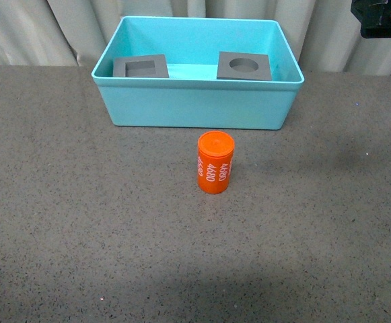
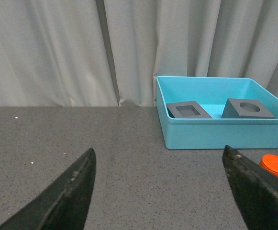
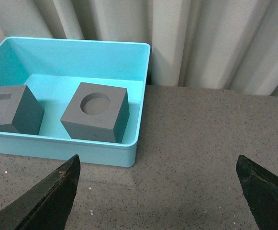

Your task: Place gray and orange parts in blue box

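The blue box point(image 1: 195, 108) stands at the back of the table. Inside it sit two gray cubes: one with a square recess point(image 1: 140, 67) on the left, one with a round recess point(image 1: 244, 66) on the right. The orange cylinder point(image 1: 215, 163), printed "4680", stands upright on the table just in front of the box. My left gripper point(image 2: 158, 149) is open over bare table, left of the box point(image 2: 225, 134), with the orange cylinder point(image 2: 275, 165) by its right finger. My right gripper point(image 3: 158, 156) is open beside the box's right wall point(image 3: 136, 143), near the round-recess cube point(image 3: 96, 115).
Pale curtains point(image 1: 47, 30) hang close behind the table. The dark speckled tabletop point(image 1: 81, 235) stretches wide in front of and beside the box. A black part of my right arm point(image 1: 383, 17) shows high at the back right.
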Robot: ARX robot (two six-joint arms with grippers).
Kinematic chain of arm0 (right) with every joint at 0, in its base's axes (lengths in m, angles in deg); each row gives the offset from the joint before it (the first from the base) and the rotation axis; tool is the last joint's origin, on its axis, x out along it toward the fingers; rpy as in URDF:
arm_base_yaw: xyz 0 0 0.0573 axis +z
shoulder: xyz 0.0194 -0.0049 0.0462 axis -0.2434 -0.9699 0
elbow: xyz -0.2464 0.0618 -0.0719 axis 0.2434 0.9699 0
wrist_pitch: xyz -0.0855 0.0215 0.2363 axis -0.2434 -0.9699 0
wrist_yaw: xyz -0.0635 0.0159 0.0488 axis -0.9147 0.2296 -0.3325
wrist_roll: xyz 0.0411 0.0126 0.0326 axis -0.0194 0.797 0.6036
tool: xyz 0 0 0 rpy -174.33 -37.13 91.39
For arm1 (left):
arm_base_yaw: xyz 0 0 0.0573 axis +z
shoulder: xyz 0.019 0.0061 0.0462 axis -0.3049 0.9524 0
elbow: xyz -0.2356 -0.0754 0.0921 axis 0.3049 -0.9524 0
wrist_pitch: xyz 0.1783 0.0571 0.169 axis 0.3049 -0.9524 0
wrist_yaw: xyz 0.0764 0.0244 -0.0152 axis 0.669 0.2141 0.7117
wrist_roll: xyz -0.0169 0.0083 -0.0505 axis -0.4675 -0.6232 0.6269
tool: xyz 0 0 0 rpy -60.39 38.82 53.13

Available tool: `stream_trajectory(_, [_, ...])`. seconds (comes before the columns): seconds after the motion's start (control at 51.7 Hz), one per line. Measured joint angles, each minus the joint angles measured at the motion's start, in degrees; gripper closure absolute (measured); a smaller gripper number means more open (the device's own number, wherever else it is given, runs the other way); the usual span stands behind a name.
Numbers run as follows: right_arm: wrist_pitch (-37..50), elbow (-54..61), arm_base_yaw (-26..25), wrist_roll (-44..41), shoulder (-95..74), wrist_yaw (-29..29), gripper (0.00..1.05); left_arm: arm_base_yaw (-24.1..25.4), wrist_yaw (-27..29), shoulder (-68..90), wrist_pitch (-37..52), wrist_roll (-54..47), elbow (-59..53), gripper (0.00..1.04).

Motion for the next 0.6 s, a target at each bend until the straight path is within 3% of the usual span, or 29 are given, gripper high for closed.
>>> stream_trajectory(0.116, [-0.24, -0.04, -0.07, -0.76, 0.00, 0.76, 0.10, 0.00, 0.00, 0.00, 0.00, -0.02, 0.00, 0.05])
stream_trajectory(0.232, [-5.73, -2.60, 0.37, -8.04, -1.55, 9.42, 0.10, 0.00, 0.00, 0.00, 0.00, -0.15, 0.00, 0.07])
stream_trajectory(0.367, [-18.82, -10.86, 2.82, -13.20, -8.15, 18.56, 0.10, 0.00, 0.00, 0.00, 0.00, -0.15, 0.00, 0.07])
stream_trajectory(0.599, [-32.20, -21.75, 6.38, -19.56, -17.94, 23.06, 0.10, 0.00, 0.00, 0.00, 0.00, -0.15, 0.00, 0.07])
